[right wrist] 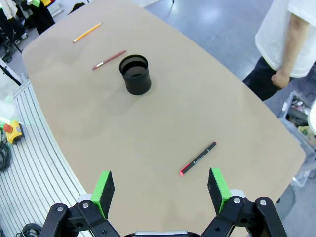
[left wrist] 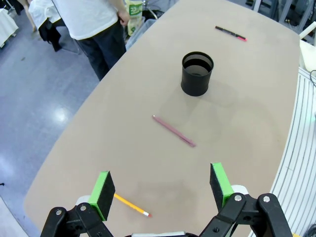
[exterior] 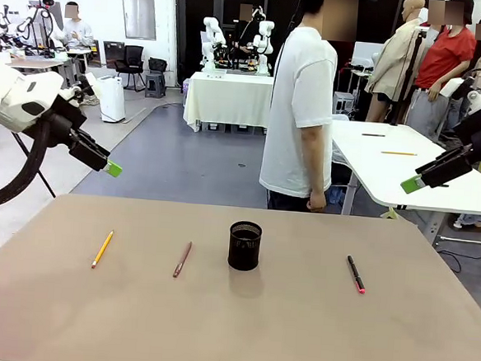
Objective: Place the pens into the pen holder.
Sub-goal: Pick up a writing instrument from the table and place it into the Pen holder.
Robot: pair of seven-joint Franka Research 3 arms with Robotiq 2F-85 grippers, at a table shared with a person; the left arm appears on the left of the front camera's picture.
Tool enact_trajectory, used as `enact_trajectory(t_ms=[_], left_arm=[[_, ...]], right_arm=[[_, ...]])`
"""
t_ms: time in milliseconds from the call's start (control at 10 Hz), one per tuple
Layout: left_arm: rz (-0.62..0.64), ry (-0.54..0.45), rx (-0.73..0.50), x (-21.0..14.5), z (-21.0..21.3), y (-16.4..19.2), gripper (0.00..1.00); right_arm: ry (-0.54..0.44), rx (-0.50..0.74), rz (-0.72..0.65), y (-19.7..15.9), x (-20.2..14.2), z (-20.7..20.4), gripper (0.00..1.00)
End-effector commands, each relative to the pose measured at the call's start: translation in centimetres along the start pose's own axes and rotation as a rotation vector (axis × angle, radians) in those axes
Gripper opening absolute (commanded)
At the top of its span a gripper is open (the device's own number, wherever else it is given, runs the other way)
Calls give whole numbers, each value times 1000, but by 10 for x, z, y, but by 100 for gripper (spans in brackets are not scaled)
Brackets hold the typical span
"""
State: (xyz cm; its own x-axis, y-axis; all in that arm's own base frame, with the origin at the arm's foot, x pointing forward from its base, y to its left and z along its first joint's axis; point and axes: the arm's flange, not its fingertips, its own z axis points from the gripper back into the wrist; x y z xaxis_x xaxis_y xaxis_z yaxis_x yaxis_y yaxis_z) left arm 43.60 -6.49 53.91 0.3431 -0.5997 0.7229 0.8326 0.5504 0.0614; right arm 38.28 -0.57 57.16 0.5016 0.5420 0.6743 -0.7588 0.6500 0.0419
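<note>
The black mesh pen holder (exterior: 244, 245) (left wrist: 197, 73) (right wrist: 135, 74) stands upright in the middle of the tan table. Three pens lie flat around it. A yellow pencil (exterior: 102, 248) (left wrist: 131, 205) (right wrist: 87, 32) is at the left, a reddish-brown pen (exterior: 182, 259) (left wrist: 173, 131) (right wrist: 109, 59) between pencil and holder, and a black pen with a red end (exterior: 355, 274) (left wrist: 230, 33) (right wrist: 197, 158) at the right. My left gripper (exterior: 109, 164) (left wrist: 162, 190) hangs open high above the table's left edge. My right gripper (exterior: 414, 183) (right wrist: 161, 191) hangs open above the right side, with nothing in it.
A person in a white T-shirt (exterior: 300, 102) stands at the table's far edge, hand (exterior: 316, 204) hanging down. A white table (exterior: 406, 171) stands behind on the right. Ribbed metal rails (right wrist: 39, 168) run along the table's near side.
</note>
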Motion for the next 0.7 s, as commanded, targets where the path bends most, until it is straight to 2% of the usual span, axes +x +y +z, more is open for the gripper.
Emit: enact_trajectory(t_ms=[0,300,400,500,600], left_arm=[[2,-7,-6,0,0,1,100],[0,0,0,0,0,0,100],[55,159,-17,5,-6,-2,100],[109,261,-9,10,-8,-4,100],[137,319,-3,13,-13,-1,100]], right_arm=[[-21,16,2,-1,1,0,100],[-21,16,2,-1,1,0,100],[-21,16,2,-1,1,0,100],[-21,16,2,-1,1,0,100],[-21,16,2,-1,1,0,100]])
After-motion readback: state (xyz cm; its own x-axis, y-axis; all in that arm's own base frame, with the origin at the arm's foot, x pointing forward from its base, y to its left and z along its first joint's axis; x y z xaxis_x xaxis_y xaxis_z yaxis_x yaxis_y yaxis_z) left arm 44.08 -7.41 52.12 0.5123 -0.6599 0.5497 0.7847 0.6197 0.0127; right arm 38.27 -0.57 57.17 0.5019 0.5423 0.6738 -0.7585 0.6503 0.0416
